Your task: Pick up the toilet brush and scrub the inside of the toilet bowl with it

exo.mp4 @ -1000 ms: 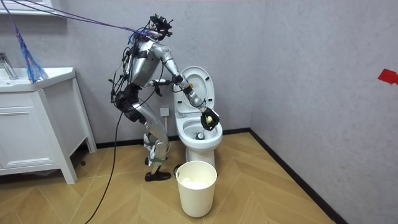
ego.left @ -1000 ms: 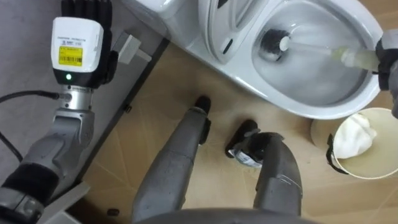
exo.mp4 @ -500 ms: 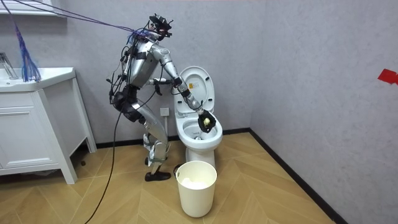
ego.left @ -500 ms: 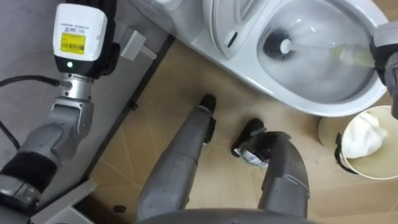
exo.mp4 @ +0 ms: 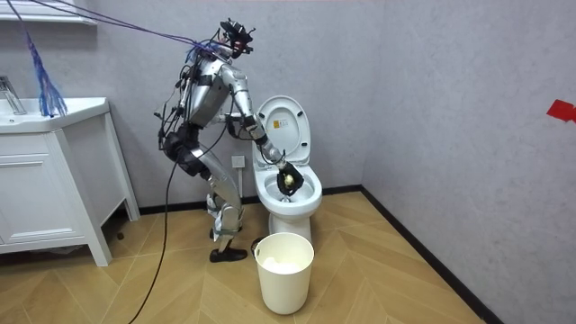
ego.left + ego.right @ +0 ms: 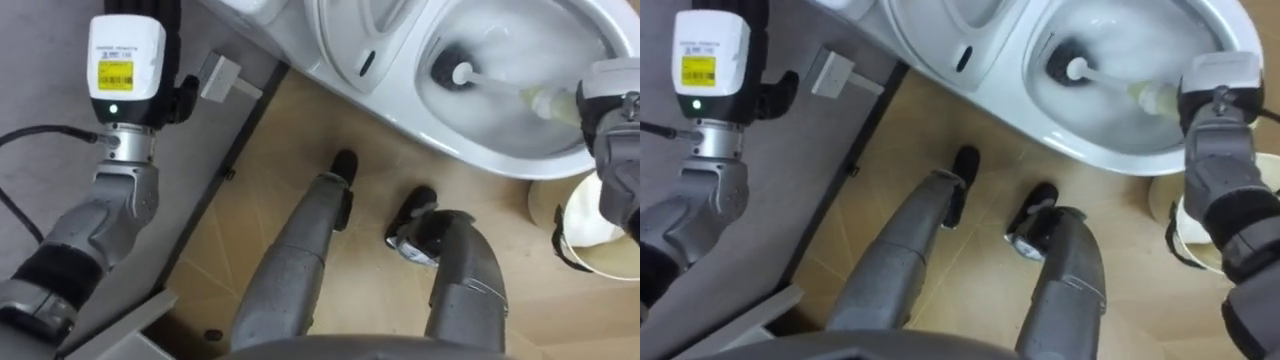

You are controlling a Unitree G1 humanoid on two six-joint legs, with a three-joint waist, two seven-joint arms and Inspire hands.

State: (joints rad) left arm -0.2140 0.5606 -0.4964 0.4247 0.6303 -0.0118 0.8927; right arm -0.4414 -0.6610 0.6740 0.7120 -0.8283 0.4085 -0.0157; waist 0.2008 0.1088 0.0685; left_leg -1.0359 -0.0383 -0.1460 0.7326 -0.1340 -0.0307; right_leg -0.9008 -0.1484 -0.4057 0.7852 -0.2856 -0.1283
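Fingers of right hand wrap brush handle (bristles in toilet).

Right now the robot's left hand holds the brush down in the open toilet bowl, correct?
No, the right hand holds the toilet brush, as the left eye view shows; its head is down in the open toilet bowl.

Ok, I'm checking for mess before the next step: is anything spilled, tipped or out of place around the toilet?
Nothing stands out. The brush head sits inside the toilet bowl, its handle held in the right hand. The white bin stands upright beside the toilet, and no spill shows on the wood floor.
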